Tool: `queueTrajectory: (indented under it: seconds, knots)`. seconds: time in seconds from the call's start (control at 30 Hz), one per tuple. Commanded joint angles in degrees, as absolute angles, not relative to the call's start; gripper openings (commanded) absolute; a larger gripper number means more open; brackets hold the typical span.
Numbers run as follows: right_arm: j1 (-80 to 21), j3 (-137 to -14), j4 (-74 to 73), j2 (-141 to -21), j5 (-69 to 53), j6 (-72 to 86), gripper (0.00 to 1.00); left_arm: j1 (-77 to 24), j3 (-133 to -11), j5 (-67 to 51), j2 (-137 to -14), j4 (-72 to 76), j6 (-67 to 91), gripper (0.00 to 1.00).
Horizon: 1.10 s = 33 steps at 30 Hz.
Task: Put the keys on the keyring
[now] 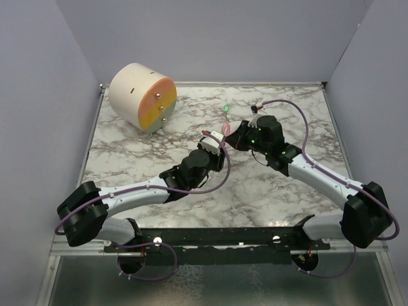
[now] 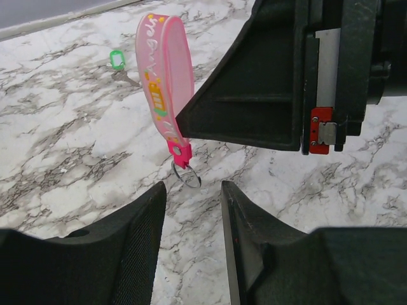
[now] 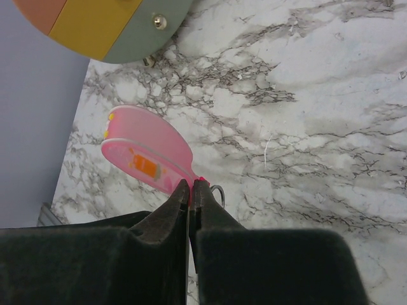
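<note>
The keyring is a pink strap [image 2: 166, 70] with a red clip and a small metal ring [image 2: 186, 176] at its lower end. My right gripper [image 3: 191, 185] is shut on the strap [image 3: 149, 155] just above the ring [image 3: 218, 190] and holds it off the table. My left gripper [image 2: 194, 185] is open just below the hanging ring, with nothing between its fingers. In the top view both grippers meet at mid-table, left [image 1: 215, 148] and right [image 1: 227, 140]. A key with a green head [image 2: 116, 60] lies flat on the marble beyond them [image 1: 225, 108].
A big cream cylinder [image 1: 143, 95] with a pink, orange and grey face lies at the back left; its face shows in the right wrist view [image 3: 95, 25]. Walls close the marble table [image 1: 299, 121] on three sides. The right arm's purple cable [image 1: 306, 137] loops over the back right.
</note>
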State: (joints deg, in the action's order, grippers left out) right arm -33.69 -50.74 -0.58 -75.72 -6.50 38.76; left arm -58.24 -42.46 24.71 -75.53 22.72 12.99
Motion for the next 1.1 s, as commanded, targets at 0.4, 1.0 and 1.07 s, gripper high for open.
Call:
queueTrajectory:
  seconds: [0.4,1.0,1.07]
  knots:
    - [-33.97,-52.26,-2.49,-73.84,-8.98,40.80,0.01,-59.24,-44.75,29.79,-82.45,30.28,7.87,0.36]
    - [-34.01,-52.05,-2.88,-72.92,-9.84,41.00,0.01,-59.31,-45.34,30.23,-84.47,33.52,6.65,0.33]
    - [-34.01,-52.04,-2.89,-72.83,-9.97,40.92,0.01,-59.28,-45.49,30.32,-84.68,33.53,6.52,0.31]
